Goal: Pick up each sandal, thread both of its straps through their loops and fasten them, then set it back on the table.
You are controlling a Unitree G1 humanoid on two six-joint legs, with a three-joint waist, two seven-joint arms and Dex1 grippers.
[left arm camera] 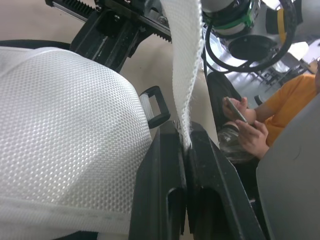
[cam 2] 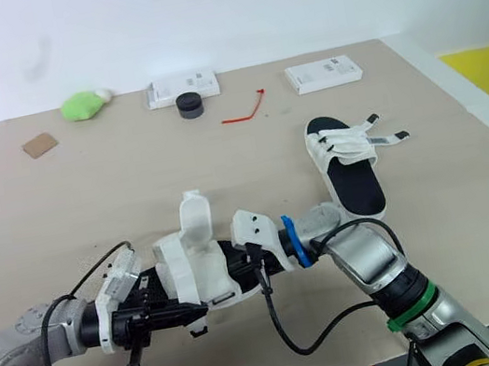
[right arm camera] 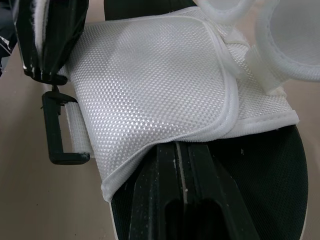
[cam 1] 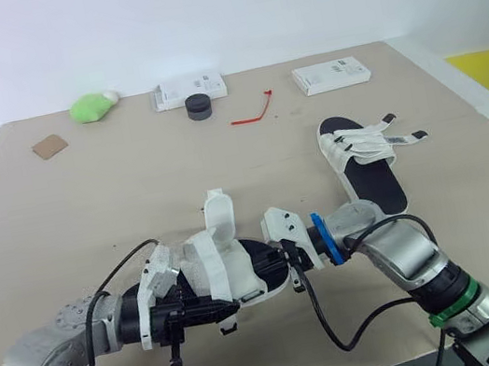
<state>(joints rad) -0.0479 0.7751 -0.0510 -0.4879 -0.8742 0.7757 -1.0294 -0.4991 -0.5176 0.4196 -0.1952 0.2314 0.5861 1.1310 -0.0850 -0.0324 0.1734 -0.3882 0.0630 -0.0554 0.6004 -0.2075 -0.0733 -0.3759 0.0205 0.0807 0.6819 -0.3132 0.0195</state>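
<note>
A black-soled sandal with white mesh straps [cam 1: 231,266] is held just above the table's front edge between my two grippers. My left gripper [left arm camera: 186,145] is shut on the end of one loose white strap [left arm camera: 184,65], which runs up beside the black loop [left arm camera: 155,105]. From the other side my right gripper [right arm camera: 182,152] is shut on the sandal at the edge of its wide mesh band [right arm camera: 150,85], with a black loop [right arm camera: 60,127] next to it. The second sandal [cam 1: 363,167] lies on the table to the right, its straps loose.
At the back of the table [cam 1: 133,193] lie a green lump [cam 1: 93,105], two white boxes [cam 1: 188,89] [cam 1: 330,74], a black round object [cam 1: 199,107], a red tie [cam 1: 254,110] and a brown card [cam 1: 51,147]. A person in orange [left arm camera: 280,100] sits on my side of the table.
</note>
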